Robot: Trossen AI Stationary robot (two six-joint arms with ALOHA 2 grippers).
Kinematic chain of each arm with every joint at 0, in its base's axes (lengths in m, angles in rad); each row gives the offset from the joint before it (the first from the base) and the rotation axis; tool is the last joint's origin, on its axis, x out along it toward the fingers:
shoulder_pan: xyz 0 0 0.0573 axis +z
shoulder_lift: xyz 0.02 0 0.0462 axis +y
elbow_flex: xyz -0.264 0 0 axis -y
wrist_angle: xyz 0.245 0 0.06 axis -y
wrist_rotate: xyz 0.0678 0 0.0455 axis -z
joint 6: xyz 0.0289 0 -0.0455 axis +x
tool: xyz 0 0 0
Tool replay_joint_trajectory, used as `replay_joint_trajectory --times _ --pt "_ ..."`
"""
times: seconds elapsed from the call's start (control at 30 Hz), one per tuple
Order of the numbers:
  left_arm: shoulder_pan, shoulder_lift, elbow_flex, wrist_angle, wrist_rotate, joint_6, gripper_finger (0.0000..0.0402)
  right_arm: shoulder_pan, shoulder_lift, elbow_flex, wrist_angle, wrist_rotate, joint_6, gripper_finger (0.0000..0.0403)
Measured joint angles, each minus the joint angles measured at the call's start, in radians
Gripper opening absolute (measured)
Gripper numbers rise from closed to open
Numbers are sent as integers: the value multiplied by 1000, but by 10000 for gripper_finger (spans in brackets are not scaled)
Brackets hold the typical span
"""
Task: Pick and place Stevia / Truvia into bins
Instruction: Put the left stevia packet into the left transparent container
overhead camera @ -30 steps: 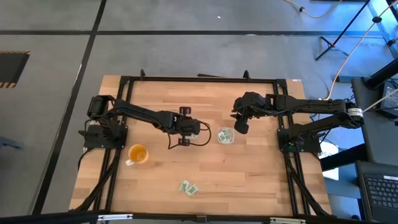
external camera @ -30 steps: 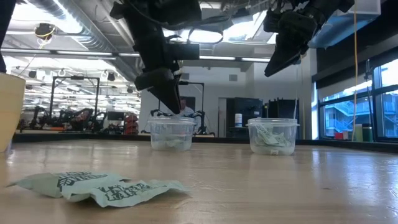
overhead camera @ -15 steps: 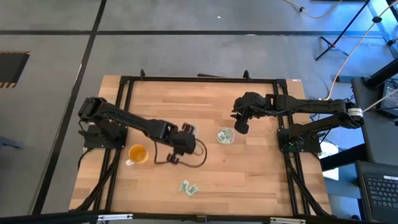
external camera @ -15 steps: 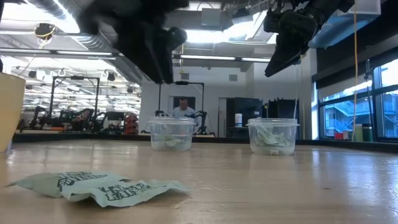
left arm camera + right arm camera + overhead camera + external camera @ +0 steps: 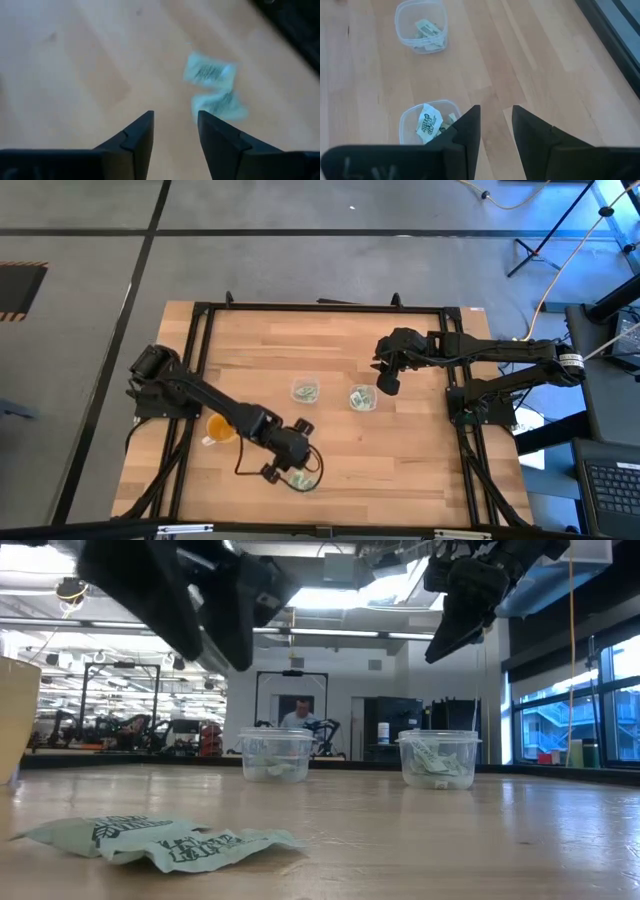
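The left gripper is hanging over the front part of the table, right above the two loose Stevia packets. Its fingers are spread a little, with a gap between them and nothing inside. The packets are lying flat on the wood, touching each other, just ahead of the fingertips.

The right gripper is waiting raised above the table, just beside the right bin. Its fingers are also standing apart and are holding nothing.

The two bins are standing near the middle of the table, close to each other, and the left bin is also containing packets. An orange cup is standing near the left arm.
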Motion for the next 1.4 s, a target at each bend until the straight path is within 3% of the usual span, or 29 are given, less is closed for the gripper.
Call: replay_joint_trajectory --times 0.67,1.4 --pt "-48 229 -1 165 73 -146 98 0 0 0 -12 0 28 116" --pt "-45 246 1 146 73 -154 45 0 0 0 -17 0 26 116"
